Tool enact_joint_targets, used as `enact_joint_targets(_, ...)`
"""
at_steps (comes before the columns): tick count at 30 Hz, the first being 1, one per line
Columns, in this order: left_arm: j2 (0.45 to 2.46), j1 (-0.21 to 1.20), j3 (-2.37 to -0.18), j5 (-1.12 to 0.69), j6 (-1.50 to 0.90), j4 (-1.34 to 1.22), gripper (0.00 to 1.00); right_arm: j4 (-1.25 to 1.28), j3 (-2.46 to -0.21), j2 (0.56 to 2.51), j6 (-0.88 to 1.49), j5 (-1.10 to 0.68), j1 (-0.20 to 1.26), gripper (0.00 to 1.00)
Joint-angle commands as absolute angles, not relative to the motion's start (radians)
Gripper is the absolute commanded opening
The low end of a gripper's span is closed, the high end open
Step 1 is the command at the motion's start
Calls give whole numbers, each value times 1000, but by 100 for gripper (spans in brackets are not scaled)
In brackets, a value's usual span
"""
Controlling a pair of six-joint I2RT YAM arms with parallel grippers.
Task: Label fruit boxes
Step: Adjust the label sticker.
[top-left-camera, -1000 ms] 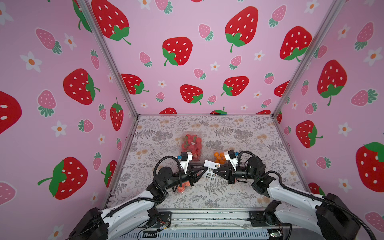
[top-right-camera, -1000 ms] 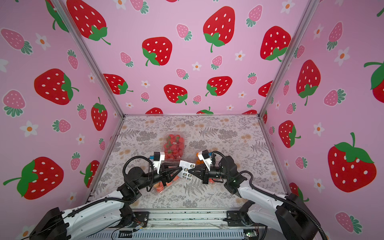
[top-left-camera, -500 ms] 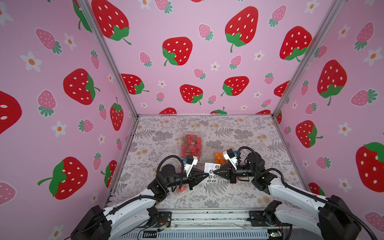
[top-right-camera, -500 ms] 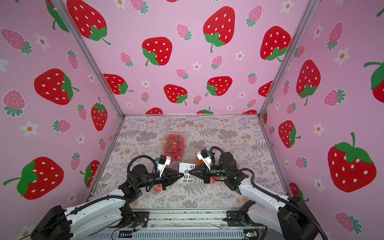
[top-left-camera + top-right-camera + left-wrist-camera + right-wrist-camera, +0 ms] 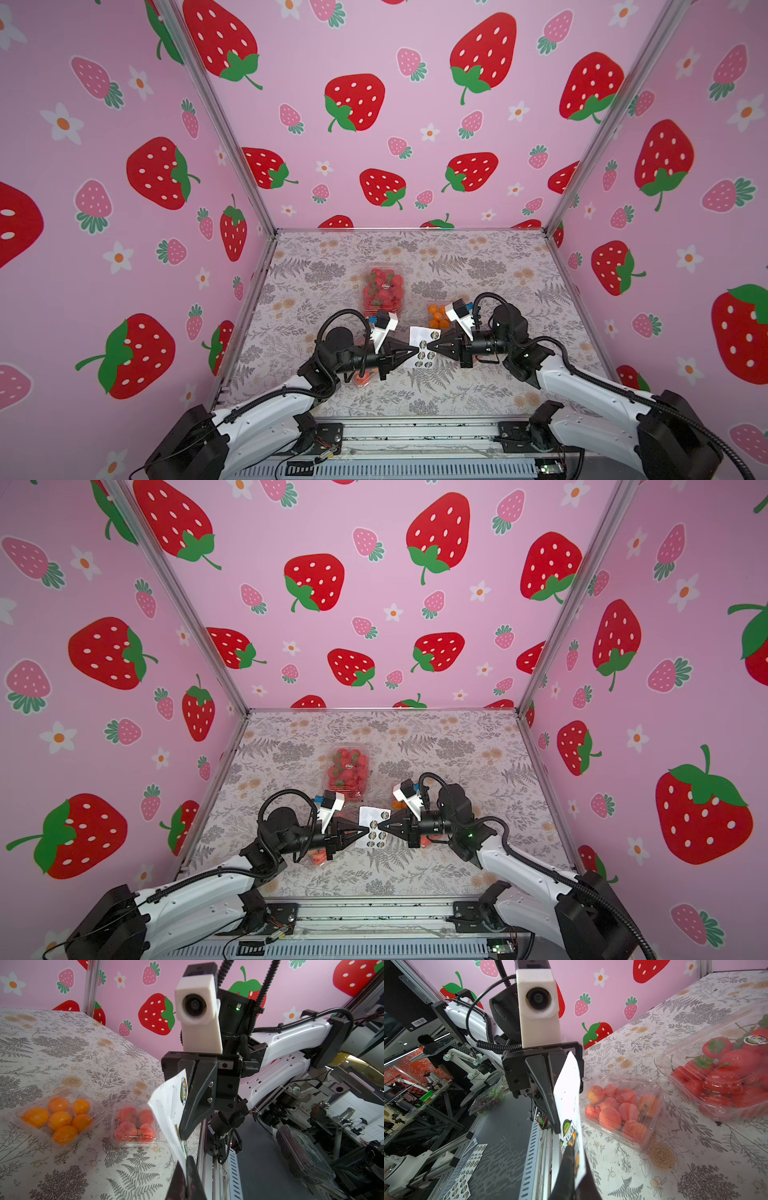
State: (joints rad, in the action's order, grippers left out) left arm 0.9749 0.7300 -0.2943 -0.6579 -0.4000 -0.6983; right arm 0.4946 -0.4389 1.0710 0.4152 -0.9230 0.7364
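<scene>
Top views, both: see left gripper (image 5: 417, 352) and right gripper (image 5: 428, 346) clamped on sheet (image 5: 419, 334) above front of table (image 5: 478, 257). See strawberry box (image 5: 382, 289) at centre, orange box (image 5: 436, 316) and peach boxes (image 5: 620, 1109) nearer front edge. Seem light, thin, slippery; better take by rim.

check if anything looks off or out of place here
Nothing spilled or damaged. The sticker sheet hangs bent in mid-air, pinched between the left gripper and right gripper. Oddly, loose sticker sheets lie scattered off the table, past its front edge.
</scene>
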Motion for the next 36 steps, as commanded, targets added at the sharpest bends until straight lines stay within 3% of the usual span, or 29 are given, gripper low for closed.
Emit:
enact_joint_targets(1,984,723,-331,-662,-393,-765,11,477,-466,1069,385,-921,732,0)
enact_joint_targets(5,986,718,-330,-657,-405,-781,10,475,-464,1066,384,-924,732,0)
enact_joint_targets(11,997,716,-335,-674,-413,-790,0,475,-463,1065,383,-919,732,0)
enact_joint_targets(29,1138,720,-376,-738,-454,-899,0,553,-476,1131,423,-943,750,1)
enact_joint_targets(36,1129,720,-344,-698,-440,-871,0,559,-448,1064,428,-932,750,0)
